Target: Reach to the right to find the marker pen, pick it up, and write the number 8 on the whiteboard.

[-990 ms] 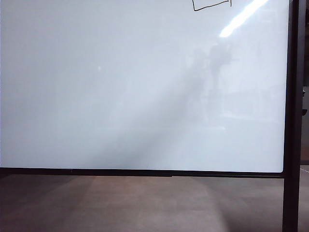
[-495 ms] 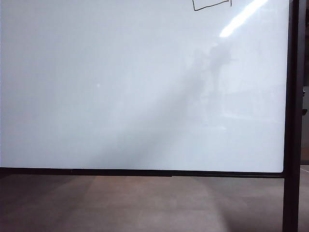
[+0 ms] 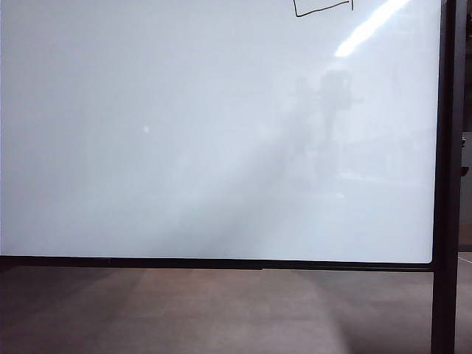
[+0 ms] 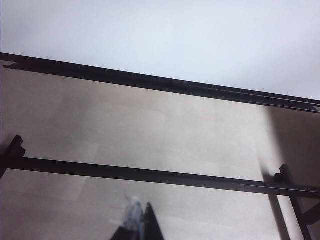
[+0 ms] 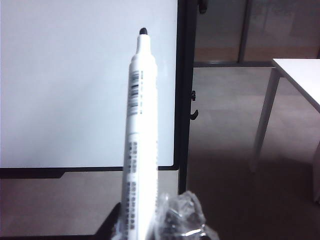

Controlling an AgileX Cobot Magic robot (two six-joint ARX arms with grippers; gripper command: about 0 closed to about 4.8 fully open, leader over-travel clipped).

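One boxy black marker loop (image 3: 322,8) visible at top edge of glossy white black-framed whiteboard (image 3: 184,147), cut off; completeness unclear. Right claw (image 5: 145,225) pinching white uncapped marker pen (image 5: 138,130), tip off board. Left claw (image 4: 140,225) barely in view, state indeterminable.

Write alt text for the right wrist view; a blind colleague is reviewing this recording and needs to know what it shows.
A white marker pen with its black tip uncapped stands up from the right gripper at the frame's lower edge, pointing toward the whiteboard. The board's black post runs beside it, with a white table on the floor beyond.
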